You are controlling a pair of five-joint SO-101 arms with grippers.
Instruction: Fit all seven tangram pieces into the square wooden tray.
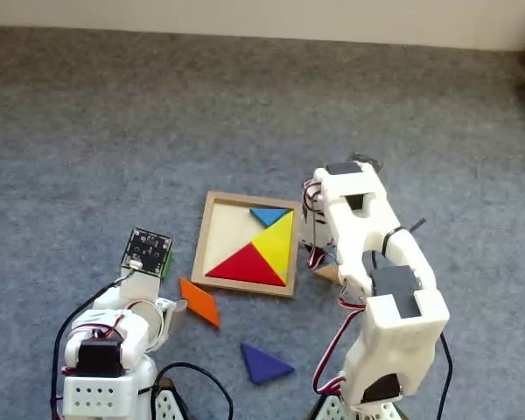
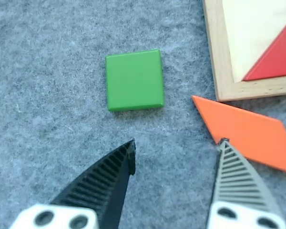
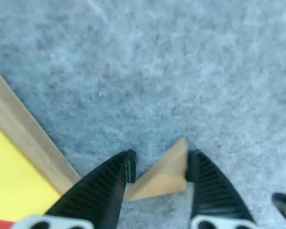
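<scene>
The square wooden tray [image 1: 212, 229] holds a blue triangle [image 1: 269, 215], a yellow triangle [image 1: 276, 241] and a red triangle [image 1: 245, 265]. My right gripper [image 3: 159, 164] is just right of the tray, low over the carpet, closing on a small tan wooden triangle [image 3: 163, 175] that also shows under the right arm [image 1: 327, 273]. My left gripper [image 2: 176, 145] hangs open left of the tray, with a green square [image 2: 134, 80] just beyond its fingertips. One fingertip [image 2: 222, 143] is at the edge of an orange parallelogram [image 2: 248, 133]. The tray corner [image 2: 219, 62] lies beyond the parallelogram.
A dark blue triangle [image 1: 264, 363] lies on the grey carpet between the two arm bases. The orange parallelogram [image 1: 199, 301] sits off the tray's front left corner. The right arm [image 1: 372, 262] stretches along the tray's right side. Open carpet lies behind the tray.
</scene>
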